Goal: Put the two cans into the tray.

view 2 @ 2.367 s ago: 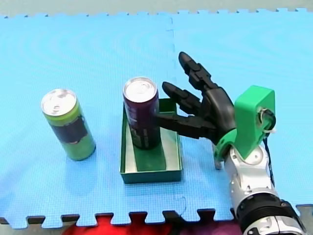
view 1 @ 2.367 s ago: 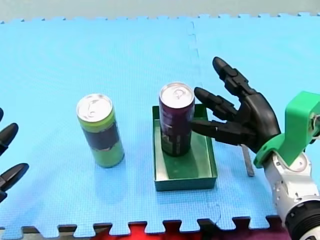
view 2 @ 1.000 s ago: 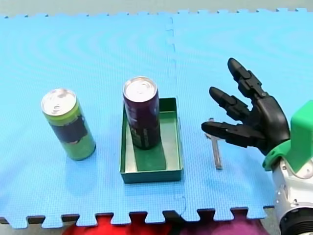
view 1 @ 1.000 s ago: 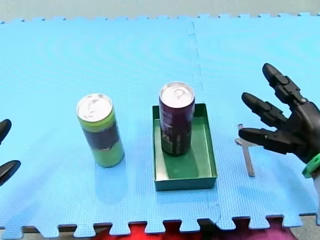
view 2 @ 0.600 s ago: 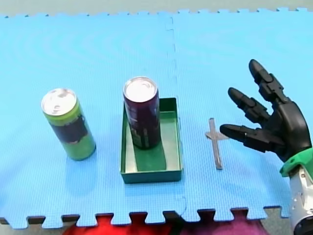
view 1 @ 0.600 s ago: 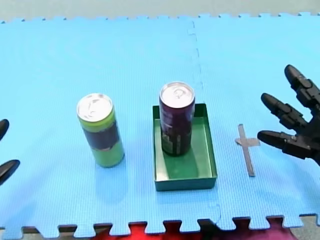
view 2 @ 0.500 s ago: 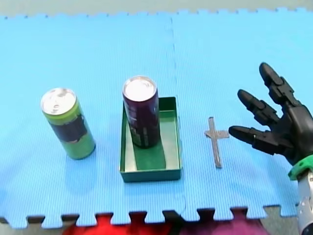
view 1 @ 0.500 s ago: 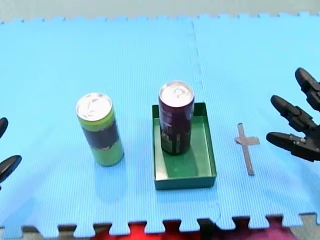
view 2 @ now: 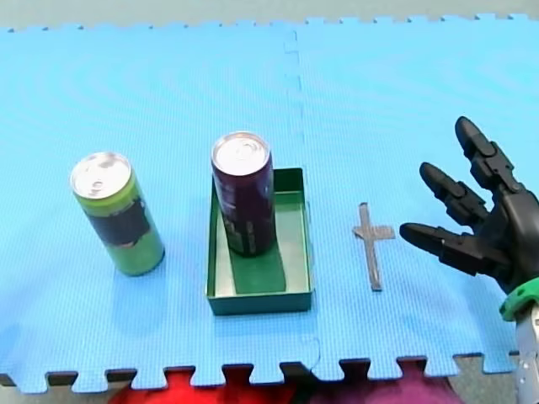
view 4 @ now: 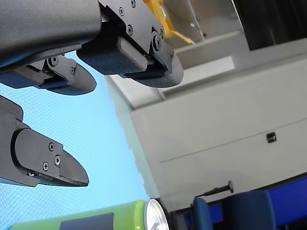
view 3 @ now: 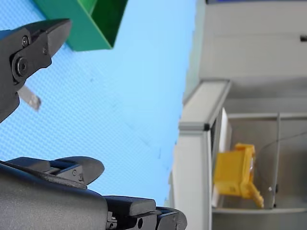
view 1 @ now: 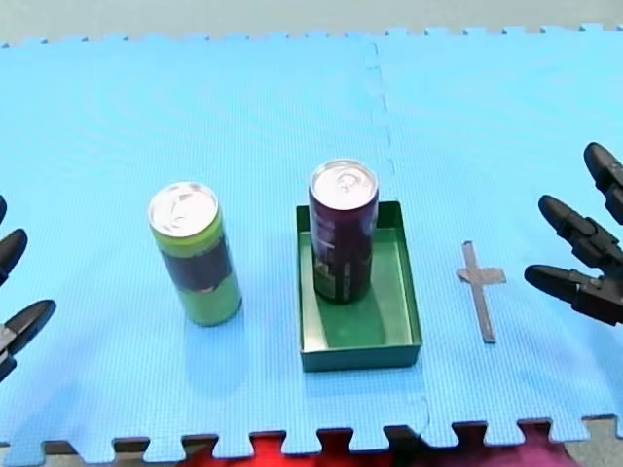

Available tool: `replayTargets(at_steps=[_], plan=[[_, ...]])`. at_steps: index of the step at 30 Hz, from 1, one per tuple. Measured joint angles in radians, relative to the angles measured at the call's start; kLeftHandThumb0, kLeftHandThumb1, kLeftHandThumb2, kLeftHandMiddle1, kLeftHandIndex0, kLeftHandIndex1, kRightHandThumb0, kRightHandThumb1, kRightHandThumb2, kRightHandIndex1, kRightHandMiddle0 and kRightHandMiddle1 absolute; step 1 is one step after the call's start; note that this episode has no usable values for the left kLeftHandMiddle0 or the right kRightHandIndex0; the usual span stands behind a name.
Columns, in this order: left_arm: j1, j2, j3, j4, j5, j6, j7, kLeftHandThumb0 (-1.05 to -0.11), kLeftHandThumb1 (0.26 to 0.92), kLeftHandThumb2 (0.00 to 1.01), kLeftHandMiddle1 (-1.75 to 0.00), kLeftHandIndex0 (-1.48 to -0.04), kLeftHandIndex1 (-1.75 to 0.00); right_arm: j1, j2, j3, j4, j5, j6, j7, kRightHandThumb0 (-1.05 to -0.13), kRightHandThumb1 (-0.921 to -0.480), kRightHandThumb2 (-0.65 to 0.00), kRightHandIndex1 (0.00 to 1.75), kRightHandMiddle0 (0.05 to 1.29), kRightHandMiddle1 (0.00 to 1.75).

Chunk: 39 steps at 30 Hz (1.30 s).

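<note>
On the blue mat [view 1: 243, 117] the purple can [view 1: 343, 233] stands inside the green tray [view 1: 410, 321], the green can [view 1: 195, 255] outside it to the left, presumably work for the left hand [view 1: 15, 292] at that edge, unclenched and empty like the right hand [view 2: 484, 227] opposite.

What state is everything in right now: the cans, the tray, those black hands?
purple can: upright, inside the tray's far end.
green can: upright on the mat, left of the tray, outside it.
tray: holds one can.
left hand: open, holds nothing, at the mat's left edge.
right hand: open, holds nothing, right of the tray.
</note>
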Motion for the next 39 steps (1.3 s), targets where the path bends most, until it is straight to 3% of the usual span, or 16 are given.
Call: replayTargets(at_steps=[4,11,19,24,32,35,39], plan=[[-0.032,-0.025,-0.036,0.028,0.026,-0.002,0.014,-0.984,0.653,0.0,-0.01,-0.53,0.0,-0.01,-0.001,0.004,0.025,-0.001,-0.002,0.013,-0.764,-0.617,0.0,0.02,0.17,0.0],[-0.116,-0.061,-0.075,0.15,0.053,-0.05,0.034,-0.953,0.643,0.0,-0.01,-0.53,0.0,-0.035,-0.001,0.004,0.076,-0.001,-0.031,0.037,-0.768,-0.619,-0.001,0.02,0.17,0.0],[-0.139,-0.083,-0.099,0.194,0.055,-0.076,0.036,-0.949,0.643,0.0,-0.01,-0.53,0.0,-0.054,0.01,0.008,0.104,-0.003,-0.054,0.049,-0.768,-0.622,-0.001,0.01,0.17,0.0],[-0.139,-0.084,-0.104,0.189,0.056,-0.068,0.045,-0.961,0.644,0.0,-0.01,-0.53,0.0,-0.069,0.013,0.009,0.122,-0.003,-0.064,0.055,-0.761,-0.621,0.0,0.01,0.17,0.0],[-0.136,-0.082,-0.109,0.183,0.063,-0.045,0.055,-1.004,0.655,0.0,0.0,-0.51,0.0,-0.08,0.015,0.006,0.147,-0.002,-0.082,0.074,-0.74,-0.621,0.0,0.0,0.17,0.0],[-0.13,-0.067,-0.118,0.179,0.099,-0.043,0.062,-1.026,0.66,0.0,0.0,-0.47,0.0,-0.082,0.015,0.006,0.148,-0.001,-0.083,0.079,-0.733,-0.622,0.0,0.0,0.16,0.0],[-0.121,-0.025,-0.129,0.178,0.108,-0.03,0.025,-1.046,0.667,0.0,0.0,-0.39,0.0,-0.084,0.016,0.006,0.148,-0.001,-0.083,0.079,-0.732,-0.625,-0.001,0.0,0.16,0.0]])
